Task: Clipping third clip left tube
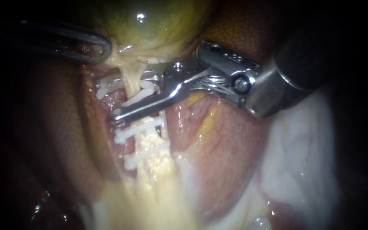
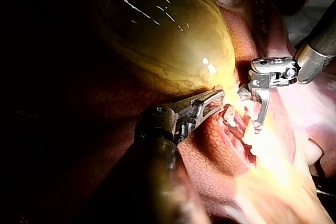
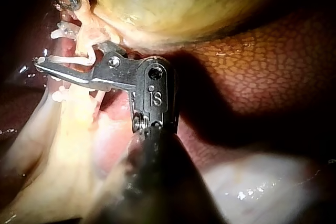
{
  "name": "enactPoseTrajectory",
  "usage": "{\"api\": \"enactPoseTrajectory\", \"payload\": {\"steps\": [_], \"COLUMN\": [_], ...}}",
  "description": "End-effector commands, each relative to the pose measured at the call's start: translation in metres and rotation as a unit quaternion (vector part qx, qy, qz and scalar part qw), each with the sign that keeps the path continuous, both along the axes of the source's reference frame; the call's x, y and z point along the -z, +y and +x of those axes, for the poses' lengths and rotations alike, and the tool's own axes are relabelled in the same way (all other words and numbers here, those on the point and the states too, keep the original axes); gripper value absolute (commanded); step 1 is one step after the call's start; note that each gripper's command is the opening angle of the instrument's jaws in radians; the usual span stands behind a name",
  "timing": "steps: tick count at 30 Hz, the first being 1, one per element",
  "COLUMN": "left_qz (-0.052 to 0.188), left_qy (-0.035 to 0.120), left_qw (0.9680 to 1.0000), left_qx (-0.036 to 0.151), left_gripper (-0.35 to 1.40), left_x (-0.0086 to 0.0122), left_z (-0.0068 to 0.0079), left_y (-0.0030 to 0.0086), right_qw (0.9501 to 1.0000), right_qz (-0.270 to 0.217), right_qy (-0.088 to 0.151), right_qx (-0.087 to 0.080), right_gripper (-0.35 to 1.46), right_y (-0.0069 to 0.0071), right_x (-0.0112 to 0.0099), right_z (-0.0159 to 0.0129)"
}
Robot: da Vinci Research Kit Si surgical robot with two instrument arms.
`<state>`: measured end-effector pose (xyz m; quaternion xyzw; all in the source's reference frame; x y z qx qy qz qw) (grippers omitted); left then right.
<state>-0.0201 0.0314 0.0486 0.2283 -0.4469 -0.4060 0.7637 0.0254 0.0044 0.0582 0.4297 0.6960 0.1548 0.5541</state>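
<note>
A pale tube (image 1: 148,140) runs down from the yellow-green gallbladder (image 1: 150,25). Two white clips (image 1: 138,128) (image 1: 143,156) sit across it, one below the other. Above them my right instrument (image 1: 116,116) reaches across the tube from the upper right, its jaws open, holding a third white clip (image 1: 143,91) around the tube. The right wrist view shows the same jaws (image 3: 39,62) with the clip (image 3: 68,59) between them. My left instrument (image 1: 105,50) comes in from the upper left, its jaws shut on the pale tissue at the gallbladder's neck (image 1: 118,55), also seen in the left wrist view (image 2: 220,98).
Brown mottled liver (image 3: 262,61) lies beside and under the gallbladder. Pink tissue with a thin yellow strand (image 1: 205,123) lies to the right of the tube. Whitish tissue (image 1: 303,162) fills the lower right. Another white clip end (image 1: 106,88) shows left of the tube.
</note>
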Motion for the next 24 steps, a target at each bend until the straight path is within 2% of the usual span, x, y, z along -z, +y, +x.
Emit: {"api": "enactPoseTrajectory", "payload": {"steps": [1,7,10,11,14,18,24], "left_qz": [0.0,0.0,0.0,0.0,0.0,0.0,0.0], "left_qy": [0.0,0.0,0.0,0.0,0.0,0.0,0.0], "left_qw": [1.0,1.0,1.0,1.0,1.0,1.0,1.0], "left_qx": [0.0,0.0,0.0,0.0,0.0,0.0,0.0], "left_gripper": [-0.35,-0.35,-0.35,-0.35,-0.35,-0.35,-0.35], "left_x": [0.0,0.0,0.0,0.0,0.0,0.0,0.0], "left_z": [0.0,0.0,0.0,0.0,0.0,0.0,0.0], "left_y": [0.0,0.0,0.0,0.0,0.0,0.0,0.0], "right_qw": [1.0,0.9999,0.9997,0.9996,0.9989,0.9989,0.9989], "right_qz": [0.003,0.011,0.019,0.024,0.039,0.038,0.038], "right_qy": [-0.003,-0.01,-0.014,-0.018,-0.027,-0.025,-0.026], "right_qx": [-0.001,-0.001,0.001,0.002,0.006,0.008,0.007], "right_gripper": [0.25,-0.02,-0.21,-0.35,-0.35,-0.35,-0.35], "right_y": [0.0001,0.0002,0.0001,0.0,-0.0001,-0.0005,-0.0003], "right_x": [0.0,-0.0001,-0.0001,-0.0001,-0.0002,-0.0001,-0.0003], "right_z": [0.0,-0.0002,-0.0002,-0.0002,-0.0001,0.0,-0.0001]}}
